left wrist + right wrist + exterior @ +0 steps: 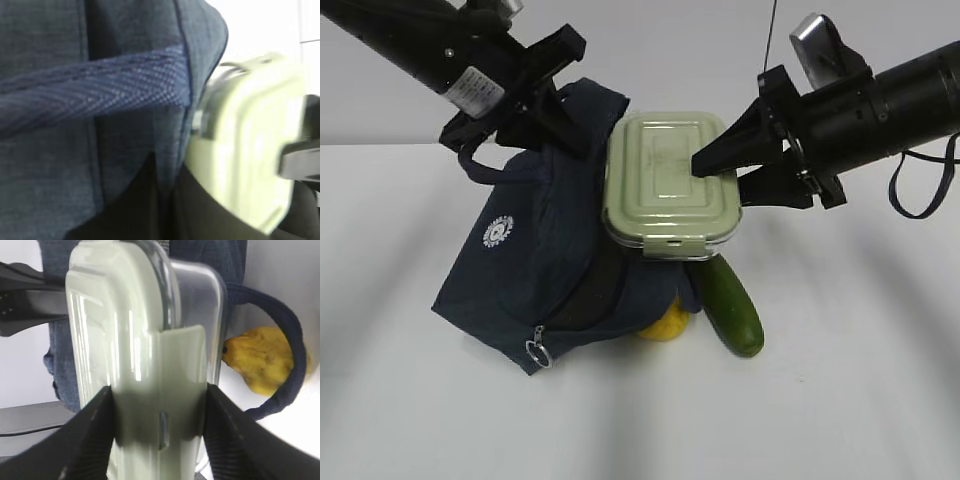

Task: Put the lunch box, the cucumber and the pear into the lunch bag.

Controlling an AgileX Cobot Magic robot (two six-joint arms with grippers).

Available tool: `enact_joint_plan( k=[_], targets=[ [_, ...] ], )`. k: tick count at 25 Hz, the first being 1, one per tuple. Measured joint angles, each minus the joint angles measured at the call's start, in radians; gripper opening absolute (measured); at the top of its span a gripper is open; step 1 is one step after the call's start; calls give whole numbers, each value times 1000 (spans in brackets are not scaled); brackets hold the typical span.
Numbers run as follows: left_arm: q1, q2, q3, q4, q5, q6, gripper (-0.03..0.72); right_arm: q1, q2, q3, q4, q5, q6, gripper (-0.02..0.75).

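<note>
Right gripper (157,435) clamps the lunch box (670,185) on edge at the lunch bag (545,275) mouth; left gripper (555,110), shut, pinches bag fabric; cucumber (730,305) and pear (668,325) lie beside the bag

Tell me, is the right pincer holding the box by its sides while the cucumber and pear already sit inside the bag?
Not quite. The exterior view shows the cucumber and pear on the table beside the bag, not inside. The right pincer does hold the box.
</note>
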Motion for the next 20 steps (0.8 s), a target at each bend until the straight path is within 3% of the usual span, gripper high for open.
enact_joint_plan(
  k=[14, 20],
  targets=[
    [1, 0, 0, -291, 46, 205, 1, 71, 0, 0, -62, -82, 63, 384],
    [1, 0, 0, -326, 51, 214, 1, 71, 0, -9, 50, -88, 36, 384]
  ],
)
